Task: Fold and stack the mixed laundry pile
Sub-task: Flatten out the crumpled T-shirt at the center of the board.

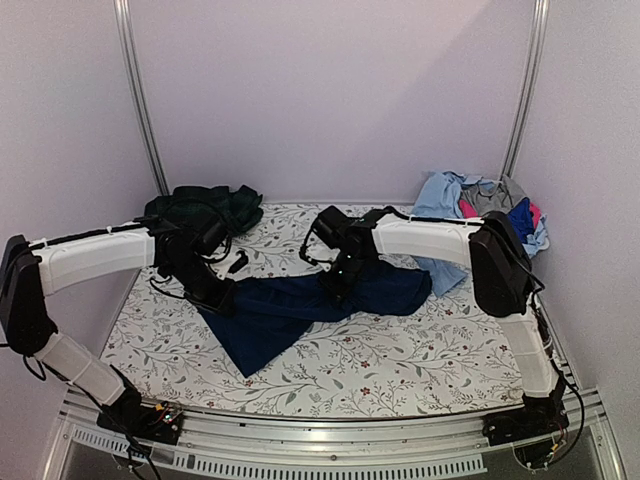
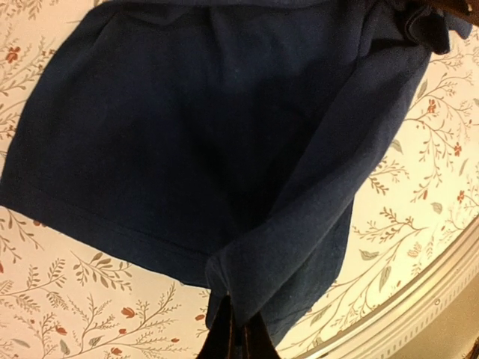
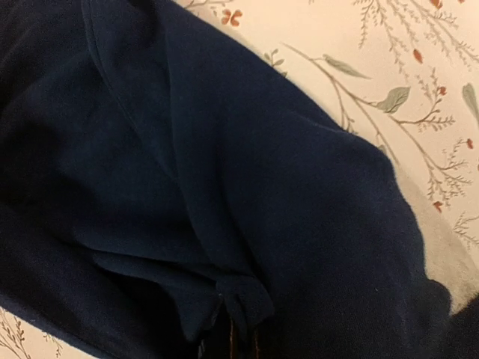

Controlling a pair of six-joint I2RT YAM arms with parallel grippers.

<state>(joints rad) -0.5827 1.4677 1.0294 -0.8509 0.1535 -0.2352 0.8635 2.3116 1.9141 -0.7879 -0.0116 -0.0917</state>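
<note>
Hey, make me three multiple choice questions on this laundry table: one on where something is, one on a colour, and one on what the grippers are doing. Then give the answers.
1. Where does the dark green garment lie?
A. far left corner of the floral sheet
B. near right edge
C. under the right arm

2. What colour is the T-shirt spread mid-sheet between the arms?
A. grey
B. navy blue
C. pink

3. How do the two grippers stand?
A. both open above the cloth
B. only the left shut
C. both shut on cloth

Answers:
1 A, it sits bunched at the back left.
2 B, the cloth is deep navy in all views.
3 C, the left gripper and the right gripper each pinch a fold of the T-shirt.
</note>
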